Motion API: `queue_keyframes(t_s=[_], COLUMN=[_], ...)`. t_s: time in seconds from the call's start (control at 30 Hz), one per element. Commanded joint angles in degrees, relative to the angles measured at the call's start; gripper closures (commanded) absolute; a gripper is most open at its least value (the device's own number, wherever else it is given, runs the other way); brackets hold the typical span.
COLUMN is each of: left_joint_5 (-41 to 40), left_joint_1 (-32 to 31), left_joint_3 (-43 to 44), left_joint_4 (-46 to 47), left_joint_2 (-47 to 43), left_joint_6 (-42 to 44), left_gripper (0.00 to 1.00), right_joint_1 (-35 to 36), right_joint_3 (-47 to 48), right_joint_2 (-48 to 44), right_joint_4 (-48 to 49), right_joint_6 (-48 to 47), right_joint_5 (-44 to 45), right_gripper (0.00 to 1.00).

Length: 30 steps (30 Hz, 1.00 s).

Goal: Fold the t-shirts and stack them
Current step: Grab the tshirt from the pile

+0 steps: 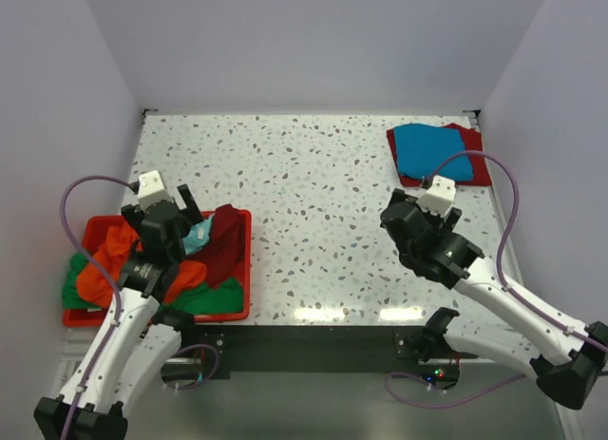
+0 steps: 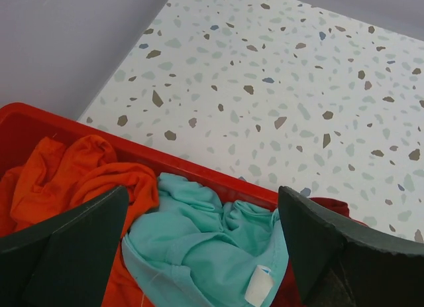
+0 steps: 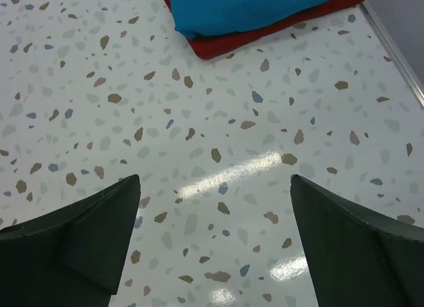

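A red bin (image 1: 242, 269) at the near left holds loose t-shirts: orange (image 1: 100, 269), green (image 1: 214, 296), dark red (image 1: 223, 239) and light teal (image 1: 198, 237). My left gripper (image 1: 187, 209) hangs open and empty just above the teal t-shirt (image 2: 205, 247), with the orange one (image 2: 66, 174) to its left. A folded blue t-shirt (image 1: 432, 150) lies on a folded dark red one (image 1: 480, 169) at the far right; both show in the right wrist view, blue (image 3: 245, 5) over red (image 3: 265, 32). My right gripper (image 1: 404, 210) is open and empty above bare table, short of that stack.
The speckled table (image 1: 304, 202) spreads between the bin and the stack. White walls close the left, back and right sides. A purple cable loops over the stack's near edge (image 1: 475, 155). The bin's far wall (image 2: 199, 171) lies just beyond my left fingers.
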Motion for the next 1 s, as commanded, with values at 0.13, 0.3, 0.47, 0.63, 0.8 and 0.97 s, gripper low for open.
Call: queue_keyframes(t_s=[0.13, 0.3, 0.47, 0.63, 0.8, 0.97], left_joint_5=[-2.7, -4.6, -17.1, -19.1, -19.3, -19.4], left_joint_1=[-0.2, -0.4, 0.4, 3.2, 10.1, 15.5], left_joint_3=[2.5, 2.9, 6.1, 9.3, 9.0, 9.1], left_joint_4=[-1.3, -2.4, -15.8, -27.7, -38.5, -43.1], left_joint_2=[2.8, 2.9, 3.3, 7.1, 12.2, 14.0], left_joint_6=[-1.0, -1.4, -14.1, -26.2, -43.2, -50.8], left_gripper=[0.00, 0.00, 0.00, 0.00, 0.00, 0.00], right_joint_1=[-0.5, -2.0, -6.3, -9.8, -12.6, -14.3], right_joint_3=[1.3, -0.6, -4.1, -6.3, -7.8, -8.5], right_joint_2=[4.2, 5.3, 5.3, 5.6, 5.7, 5.3], right_joint_4=[-1.8, 4.3, 9.2, 11.5, 13.7, 14.2], right_joint_6=[6.1, 3.1, 3.4, 2.2, 1.8, 0.9], right_joint_5=[3.9, -1.7, -10.4, -14.8, -19.9, -22.1], right_gripper=[0.01, 0.01, 0.01, 0.01, 0.01, 0.01])
